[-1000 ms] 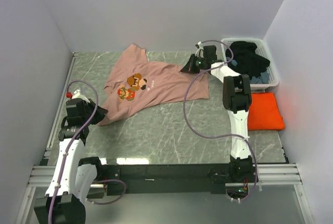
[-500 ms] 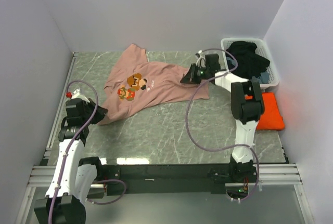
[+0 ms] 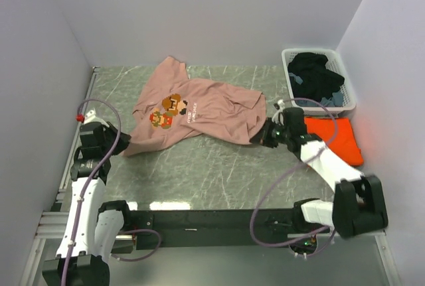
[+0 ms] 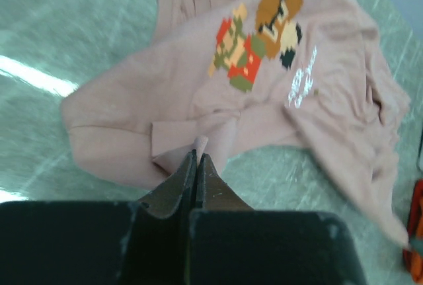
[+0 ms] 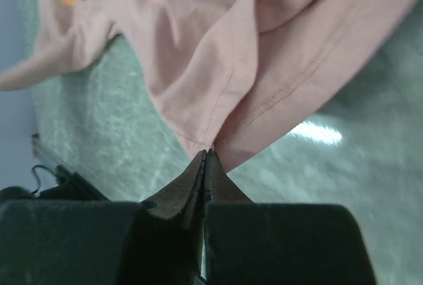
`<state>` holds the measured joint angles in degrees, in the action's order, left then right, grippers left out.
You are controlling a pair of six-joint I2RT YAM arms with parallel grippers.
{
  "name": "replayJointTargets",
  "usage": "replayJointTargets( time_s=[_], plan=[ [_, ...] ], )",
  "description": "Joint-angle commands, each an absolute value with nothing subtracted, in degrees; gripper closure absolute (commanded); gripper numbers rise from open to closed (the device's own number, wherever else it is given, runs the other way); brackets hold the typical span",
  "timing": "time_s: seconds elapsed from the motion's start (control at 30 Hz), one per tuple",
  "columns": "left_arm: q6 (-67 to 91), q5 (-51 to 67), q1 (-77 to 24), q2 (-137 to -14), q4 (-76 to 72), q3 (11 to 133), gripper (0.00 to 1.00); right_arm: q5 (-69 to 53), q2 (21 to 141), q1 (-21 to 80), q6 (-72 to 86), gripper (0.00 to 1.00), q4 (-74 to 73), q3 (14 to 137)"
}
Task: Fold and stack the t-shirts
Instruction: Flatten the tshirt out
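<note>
Marble table (image 3: 199, 170) — pink tee (image 3: 212, 117) hem seemingly hidden inside right claw (image 5: 206, 154).

The dusty-pink cotton t-shirt (image 3: 206, 110) lies on the back half of the grey marbled table (image 3: 219, 173), from near the left edge to past the middle. The white plastic laundry basket (image 3: 287, 60) stands in the back right corner, with dark clothes (image 3: 315, 73) in it. The bright-orange t-shirt (image 3: 342, 143) lies at the right edge, just before the basket. The left gripper (image 4: 197, 159) is at the first t-shirt's near left corner, the right gripper (image 5: 205, 156) at its near right corner.
</note>
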<state>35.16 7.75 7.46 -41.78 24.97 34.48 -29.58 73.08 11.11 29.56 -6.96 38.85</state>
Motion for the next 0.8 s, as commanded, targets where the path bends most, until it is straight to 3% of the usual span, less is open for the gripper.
replayJointTargets(
  time_s=[0.0,0.23,0.5,0.77],
  plan=[
    [34.0,0.5,7.3,-41.4,26.8,40.9,0.99,-22.0,61.4,10.5,29.4,1.00,-15.2,34.5],
    [35.9,-9.5,7.4,-39.1,33.7,46.1,0.99,-14.2,45.5,9.0,29.0,1.00,-32.2,32.9],
    [38.8,-26.0,7.4,-35.3,40.7,50.7,0.99,-7.1,33.8,8.3,37.0,1.00,-41.1,34.9],
    [42.8,-24.5,7.4,-32.5,43.2,49.1,0.99,-12.6,21.0,8.3,46.9,1.00,-48.1,29.8]
  ],
)
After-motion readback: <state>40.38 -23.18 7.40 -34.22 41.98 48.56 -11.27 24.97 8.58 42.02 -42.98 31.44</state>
